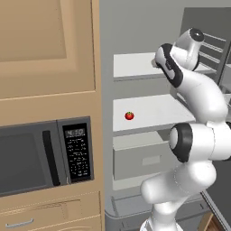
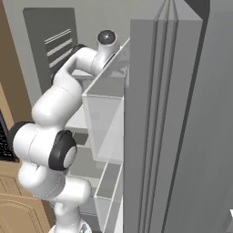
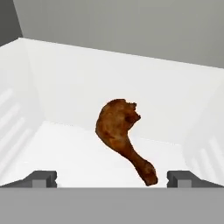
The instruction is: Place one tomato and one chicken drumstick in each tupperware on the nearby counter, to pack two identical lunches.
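Note:
A brown chicken drumstick (image 3: 120, 133) lies on a white fridge shelf (image 3: 65, 157) in the hand view, meaty end up, bone end pointing to the lower right. My gripper (image 3: 111, 179) stands open before it, fingertips (image 3: 41, 178) wide apart on either side, nothing between them. One small red tomato (image 1: 129, 116) sits on the middle fridge shelf (image 1: 153, 113) in the left base view, below where the arm reaches in at the upper shelf (image 1: 133, 63). The tupperware and the counter are out of view.
The open fridge door (image 2: 182, 123) with its bins stands close on the arm's right. A tan cabinet with a microwave (image 1: 40, 158) is to the left of the fridge. A grey drawer (image 1: 140, 158) sits under the tomato's shelf.

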Motion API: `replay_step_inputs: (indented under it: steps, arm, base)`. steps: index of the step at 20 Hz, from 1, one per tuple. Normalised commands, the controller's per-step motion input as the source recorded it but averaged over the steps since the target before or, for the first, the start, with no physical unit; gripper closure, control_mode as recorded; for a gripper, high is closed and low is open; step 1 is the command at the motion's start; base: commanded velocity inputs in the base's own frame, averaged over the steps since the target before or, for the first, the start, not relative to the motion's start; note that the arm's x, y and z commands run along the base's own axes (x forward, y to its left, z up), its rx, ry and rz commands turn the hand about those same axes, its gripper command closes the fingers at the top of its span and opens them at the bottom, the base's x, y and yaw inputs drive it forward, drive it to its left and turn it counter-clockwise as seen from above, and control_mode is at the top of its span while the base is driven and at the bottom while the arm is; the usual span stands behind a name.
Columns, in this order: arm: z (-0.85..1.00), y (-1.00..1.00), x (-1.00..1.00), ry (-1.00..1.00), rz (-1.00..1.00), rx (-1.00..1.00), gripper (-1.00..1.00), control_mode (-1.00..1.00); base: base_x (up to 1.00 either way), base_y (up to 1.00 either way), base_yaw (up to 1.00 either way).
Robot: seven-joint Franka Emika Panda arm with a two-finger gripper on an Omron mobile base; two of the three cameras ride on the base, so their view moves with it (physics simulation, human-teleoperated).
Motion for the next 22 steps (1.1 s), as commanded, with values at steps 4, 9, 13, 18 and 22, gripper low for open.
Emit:
replay_step_inputs:
  steps: [4,9,13,18,22]
  arm:
    - [-0.23,-0.03,0.49,0.07,0.08,0.00,-1.00,-1.00]
    - [-0.22,-0.03,0.52,0.03,0.08,0.00,-1.00,-1.00]
    - [-0.18,-0.10,0.58,0.03,0.07,0.00,-1.00,-1.00]
    - [-0.17,-0.11,0.59,0.04,0.07,0.00,-1.00,-1.00]
    - [-0.59,0.03,0.25,0.04,0.07,-0.02,1.00,-1.00]
  base:
    - [0.00,0.00,0.00]
    - [0.00,0.00,0.00]
    - [0.00,0.00,0.00]
    - [0.00,0.00,0.00]
    - [0.00,0.00,0.00]
